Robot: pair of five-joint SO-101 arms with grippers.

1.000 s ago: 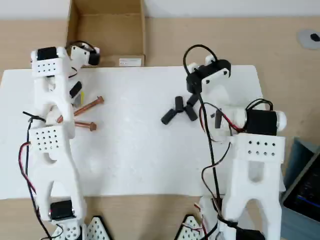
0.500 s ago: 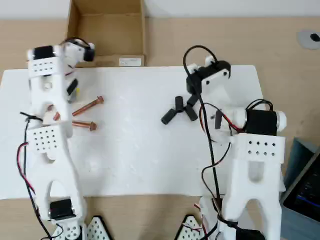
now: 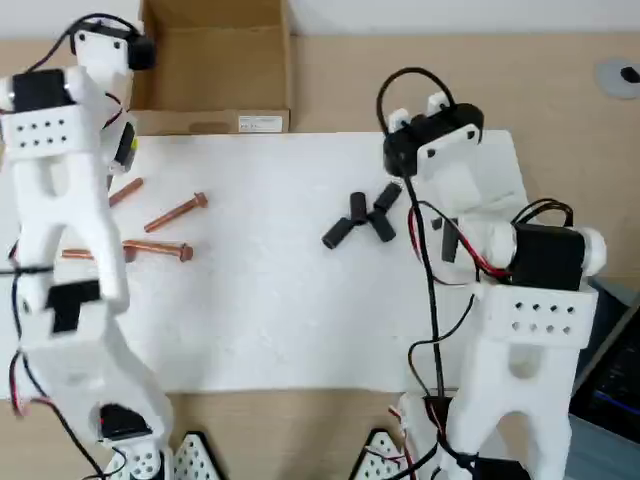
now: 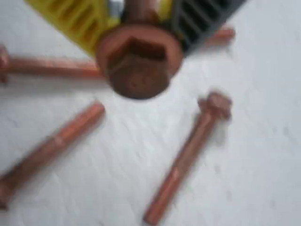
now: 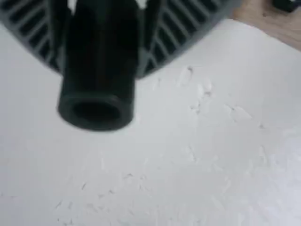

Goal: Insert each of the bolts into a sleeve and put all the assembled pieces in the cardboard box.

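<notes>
White foam sheet [image 3: 270, 320] on a wood tabletop [image 3: 420, 80], with the cardboard box [image 3: 215, 70] at the far edge. We see the left fingers [image 4: 75, 19] clamped on a copper-coloured bolt [image 4: 138, 66]. They grip the shank just behind the flanged head, which faces the camera, and the bolt is lifted off the sheet. Some loose bolts [image 3: 175, 212] lie under and beside that arm. We see the right fingers [image 5: 188, 21] closed around a black sleeve [image 5: 96, 70], held mid-body above the sheet with the open bore sticking out past the tips. Three or so loose sleeves [image 3: 338, 233] sit in a cluster near that arm. We judge the bolt stiff, dense for its size and smooth enough to twist in the grip, so a hold near the head suits it. The sleeve looks rigid and light, and round enough to roll; take it by the middle and keep the bore end clear. Lining the two up is the fussy part, we think.
</notes>
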